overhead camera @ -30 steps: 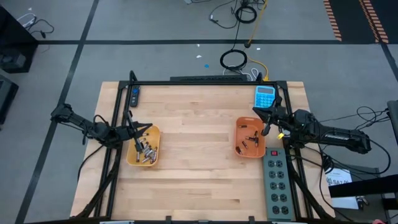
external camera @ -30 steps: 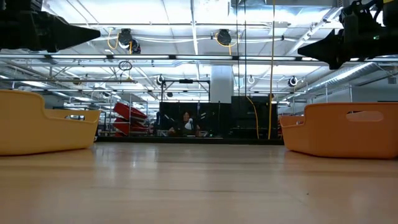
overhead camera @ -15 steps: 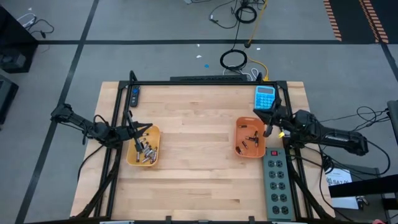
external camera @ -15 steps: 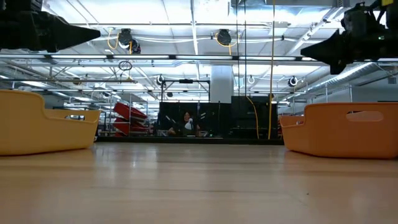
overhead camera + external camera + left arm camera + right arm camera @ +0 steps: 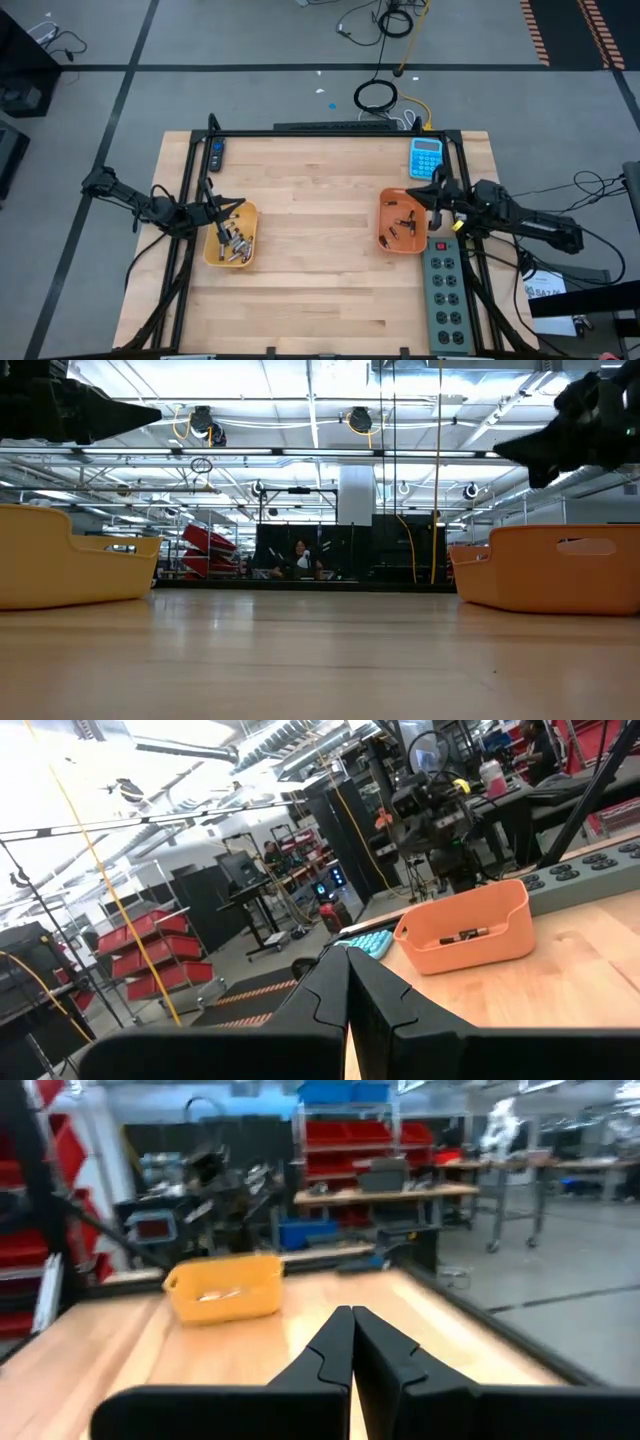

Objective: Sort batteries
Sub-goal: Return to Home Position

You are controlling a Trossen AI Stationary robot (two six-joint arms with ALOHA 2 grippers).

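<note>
left gripper hovering over yellow bin edge, fingers pressed together, carrying nothing; right gripper hanging just beside orange bin, pinched closed too, empty; silver batteries sitting in yellow bin; dark batteries lying in orange bin

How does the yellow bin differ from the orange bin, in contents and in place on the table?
On the table, the yellow bin sits at the left, the orange bin at the right. The yellow bin holds silvery batteries, the orange bin dark batteries. Both are similar open tubs.
</note>
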